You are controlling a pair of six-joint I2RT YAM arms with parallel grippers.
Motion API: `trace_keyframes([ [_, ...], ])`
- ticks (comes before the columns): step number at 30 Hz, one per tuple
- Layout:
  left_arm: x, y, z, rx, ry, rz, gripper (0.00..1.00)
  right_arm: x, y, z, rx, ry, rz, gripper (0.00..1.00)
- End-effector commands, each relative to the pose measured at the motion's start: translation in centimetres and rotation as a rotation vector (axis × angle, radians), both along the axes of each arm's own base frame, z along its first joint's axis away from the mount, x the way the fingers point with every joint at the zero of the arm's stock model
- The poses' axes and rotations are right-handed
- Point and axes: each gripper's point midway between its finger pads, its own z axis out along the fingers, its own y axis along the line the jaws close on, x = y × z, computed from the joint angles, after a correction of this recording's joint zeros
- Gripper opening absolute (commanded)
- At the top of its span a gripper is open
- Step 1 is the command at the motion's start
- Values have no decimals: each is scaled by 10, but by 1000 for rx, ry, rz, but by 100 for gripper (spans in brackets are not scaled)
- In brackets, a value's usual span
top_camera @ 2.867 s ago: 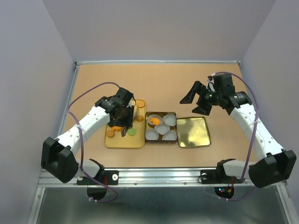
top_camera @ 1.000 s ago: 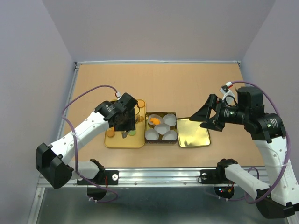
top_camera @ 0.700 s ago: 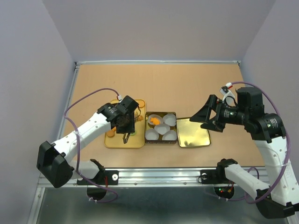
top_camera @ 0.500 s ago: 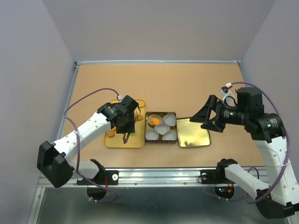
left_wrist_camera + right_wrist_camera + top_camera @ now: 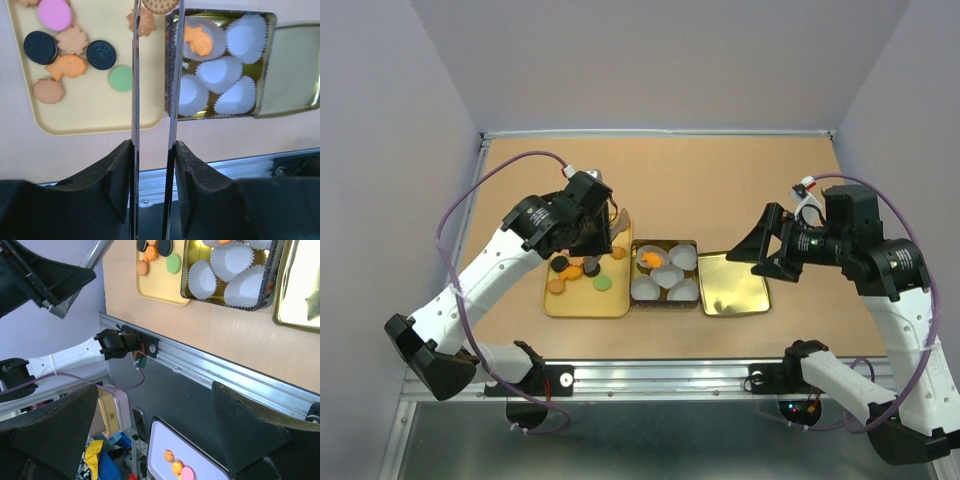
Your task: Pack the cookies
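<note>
My left gripper point(image 5: 153, 146) is shut on a pair of metal tongs point(image 5: 135, 75), and the tips hold a round tan cookie point(image 5: 160, 5) above the gap between tray and tin. In the top view the left gripper point(image 5: 592, 228) hangs over the far end of the yellow tray point(image 5: 582, 303). Loose cookies lie on the tray: a pink one point(image 5: 55, 14), two black ones point(image 5: 41, 46), a green one point(image 5: 121, 78) and several orange ones point(image 5: 66, 66). The gold tin point(image 5: 215, 116) holds white paper cups, and one cup holds an orange cookie point(image 5: 198, 41). My right gripper point(image 5: 760, 250) is open and empty, raised over the lid.
The tin's gold lid point(image 5: 732, 283) lies flat right of the tin point(image 5: 666, 307). The right wrist view looks past the table's metal front rail point(image 5: 210, 372) to the floor. Walls close the table at the left, back and right.
My left gripper has risen from the tray and swung back toward the tray's far end with the tongs. The right arm came nearer over the lid early on, then stayed still.
</note>
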Motion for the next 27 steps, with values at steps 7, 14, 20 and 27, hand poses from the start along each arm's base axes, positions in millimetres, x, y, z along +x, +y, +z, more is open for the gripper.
trace_keyframes([
  [7, -33, -85, 32, -183, -59, -207, 32, -4, -10, 16, -56, -105, 2, 100],
  [14, -48, -135, 8, -184, -19, -281, 31, -10, -14, 13, -79, -109, 4, 100],
  [20, -42, -149, -15, -115, -3, -280, 31, -11, -16, 11, -91, -114, 4, 100],
  [27, -30, -150, -19, -79, -29, -235, 33, -11, -17, 8, -102, -111, 9, 100],
])
